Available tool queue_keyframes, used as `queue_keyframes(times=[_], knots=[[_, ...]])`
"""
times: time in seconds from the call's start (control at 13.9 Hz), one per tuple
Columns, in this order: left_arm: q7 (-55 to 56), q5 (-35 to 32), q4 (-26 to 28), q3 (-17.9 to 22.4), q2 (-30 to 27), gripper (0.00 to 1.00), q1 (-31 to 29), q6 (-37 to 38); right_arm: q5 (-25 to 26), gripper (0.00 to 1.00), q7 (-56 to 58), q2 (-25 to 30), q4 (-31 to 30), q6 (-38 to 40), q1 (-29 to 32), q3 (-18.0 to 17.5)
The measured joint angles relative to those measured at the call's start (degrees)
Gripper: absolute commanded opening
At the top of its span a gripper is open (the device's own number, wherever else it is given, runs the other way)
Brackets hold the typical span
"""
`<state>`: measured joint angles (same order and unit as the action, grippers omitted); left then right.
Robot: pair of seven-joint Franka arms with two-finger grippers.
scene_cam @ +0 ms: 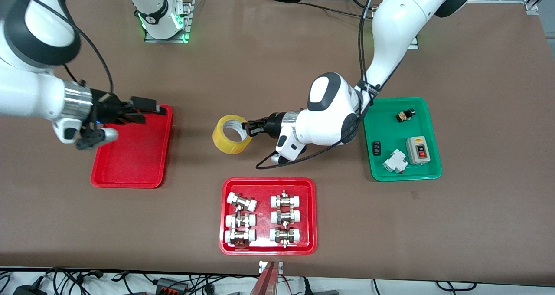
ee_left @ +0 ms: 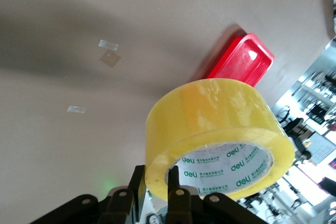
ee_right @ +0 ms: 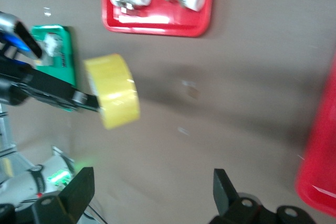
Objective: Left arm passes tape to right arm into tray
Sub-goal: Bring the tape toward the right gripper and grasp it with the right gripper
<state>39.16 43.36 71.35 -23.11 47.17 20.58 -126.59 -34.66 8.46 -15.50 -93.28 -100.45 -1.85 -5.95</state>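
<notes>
Front view: a brown matte counter fills the scene, with cables and equipment along its edges. The left pincer is pressed together on the wall of the tape, a roll of translucent yellow tape with a wide round hole and pale printed core, held in the air over the bare middle of the counter. The right pincer is spread wide and holds nothing, over the rim of the tray, a plain glossy red tray with rounded corners at the right arm's end of the counter. A second red tray of pipe fittings lies nearer to the front camera than the tape; a green tray with small electrical parts lies toward the left arm's end. Left wrist view: the tape fills the foreground, its core printed with green lettering, one black finger inside the hole and one outside; the tray shows farther off on the brown surface, which carries a few small scraps of tape. Right wrist view: the two fingers stand well apart; the tape is seen farther off, pinched by the left pincer, with the fitting tray in the background.
</notes>
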Motion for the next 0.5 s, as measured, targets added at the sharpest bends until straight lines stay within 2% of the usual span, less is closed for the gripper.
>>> queue_keyframes(times=[0.22, 0.5], knots=[[2.4, 0.3, -0.2, 0.0, 0.8, 0.01, 0.8, -3.5, -6.2, 1.0, 4.9, -3.3, 0.0, -4.9, -1.6, 0.0], [5.0, 0.9, -0.5, 0.0, 0.9, 0.01, 1.3, -5.8, -10.8, 1.0, 9.7, -7.7, 0.0, -12.2, -4.4, -0.1]])
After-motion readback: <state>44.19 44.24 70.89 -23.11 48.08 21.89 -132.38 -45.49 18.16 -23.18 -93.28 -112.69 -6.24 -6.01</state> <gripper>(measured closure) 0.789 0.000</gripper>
